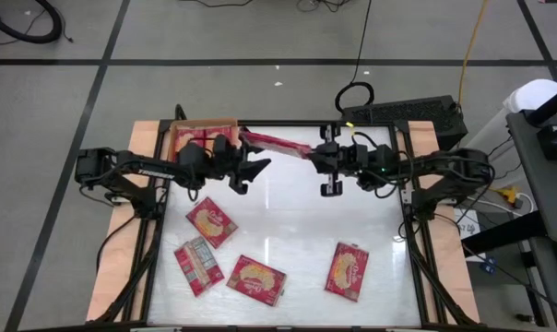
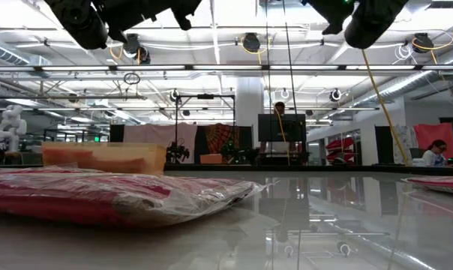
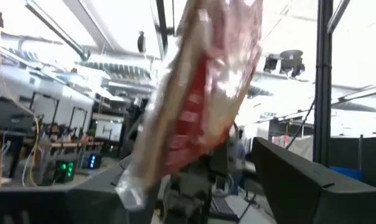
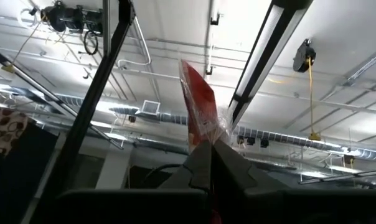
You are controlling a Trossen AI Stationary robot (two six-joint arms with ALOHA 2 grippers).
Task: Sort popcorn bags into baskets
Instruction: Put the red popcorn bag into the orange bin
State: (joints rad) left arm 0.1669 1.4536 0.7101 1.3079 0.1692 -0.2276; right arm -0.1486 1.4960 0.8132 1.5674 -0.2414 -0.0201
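One red popcorn bag (image 1: pixel 274 144) hangs in the air over the table's far middle, with my right gripper (image 1: pixel 317 155) shut on its right end. Its free end reaches toward the orange basket (image 1: pixel 181 129) at the far left, where something red shows. My left gripper (image 1: pixel 249 175) stands open just near of the bag's left half and touches nothing. In the left wrist view the bag (image 3: pixel 200 93) rises close ahead. Several more bags lie flat on the table (image 1: pixel 211 221), (image 1: pixel 198 266), (image 1: pixel 256 279), (image 1: pixel 347 270). My right gripper pinches the bag's clear sealed end (image 4: pixel 208 134) between its two shut fingers (image 4: pixel 200 165). The fingers slant upward, coming from the table's right. The bag is lifted clear of the table and sticks out past the fingertips, seen edge-on, toward the basket.
Light wooden boards (image 1: pixel 122 258), (image 1: pixel 444 267) flank the white table. A black frame (image 1: pixel 412 240) rims it. A dark box (image 1: pixel 408 115) with cables stands at the far right. In the low view a bag (image 2: pixel 99 199) lies close ahead and a person (image 2: pixel 436 152) sits far off.
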